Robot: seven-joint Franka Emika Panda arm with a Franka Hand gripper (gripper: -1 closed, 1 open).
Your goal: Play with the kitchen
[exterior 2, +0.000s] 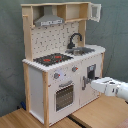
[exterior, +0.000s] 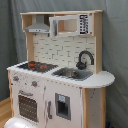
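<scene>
The kitchen is a tall white and light-wood toy, seen in both exterior views. Its black stove has red burners, with a black faucet over the sink and a grey hood above. The oven door and knobs are on the front. In the second exterior view the white arm reaches in from the right. My gripper is right in front of the lower cupboard door. Contact with it is unclear.
A small upper cabinet door stands open at the top right in the second exterior view. Wooden boards lie under the arm. A grey curtain hangs behind. A white part of the arm shows at the first exterior view's bottom left.
</scene>
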